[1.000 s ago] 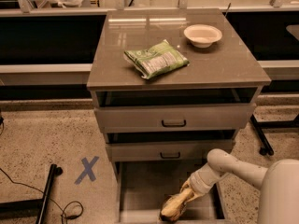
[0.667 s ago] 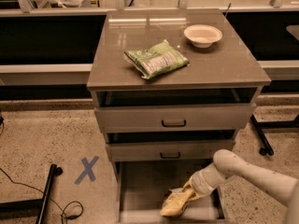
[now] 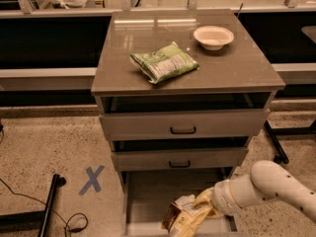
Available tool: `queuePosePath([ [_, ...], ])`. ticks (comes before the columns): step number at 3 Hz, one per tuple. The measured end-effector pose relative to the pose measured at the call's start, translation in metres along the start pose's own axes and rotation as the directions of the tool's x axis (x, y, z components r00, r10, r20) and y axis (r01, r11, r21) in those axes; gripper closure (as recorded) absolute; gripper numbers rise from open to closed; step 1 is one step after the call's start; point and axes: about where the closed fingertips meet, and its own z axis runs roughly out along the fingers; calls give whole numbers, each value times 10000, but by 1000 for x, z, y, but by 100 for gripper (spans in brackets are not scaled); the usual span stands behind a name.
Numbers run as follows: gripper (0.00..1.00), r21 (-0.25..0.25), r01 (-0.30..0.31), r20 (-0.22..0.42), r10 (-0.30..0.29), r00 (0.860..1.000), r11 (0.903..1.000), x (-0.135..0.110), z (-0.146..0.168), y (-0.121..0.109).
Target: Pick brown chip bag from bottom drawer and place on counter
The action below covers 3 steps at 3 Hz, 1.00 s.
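Note:
The brown chip bag (image 3: 183,216) hangs over the open bottom drawer (image 3: 148,201), dark brown on the left and tan-yellow on the right. My gripper (image 3: 205,205) comes in from the lower right on a white arm and is shut on the bag's upper right part, holding it tilted above the drawer floor. The counter (image 3: 237,63) is the glossy grey-brown top of the cabinet, well above the gripper.
A green-and-white bag (image 3: 164,62) lies in the middle of the counter and a white bowl (image 3: 213,36) stands at its back right. Two shallower drawers with black handles (image 3: 183,130) stick out slightly above the bottom drawer. A blue X (image 3: 92,179) marks the floor at left.
My gripper has lifted the chip bag off the drawer floor, and the arm has shifted a little to the right.

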Motion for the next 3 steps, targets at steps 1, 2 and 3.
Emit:
queuePosePath([
  [1,100,-175,1225,-734,-1234,9896,9923,-43,-36,-60],
  [2,100,-170,1212,-717,-1221,9899,9925,-43,-36,-59],
  [3,100,-2,1298,-645,-1295,9895,9915,-42,-39,-68],
])
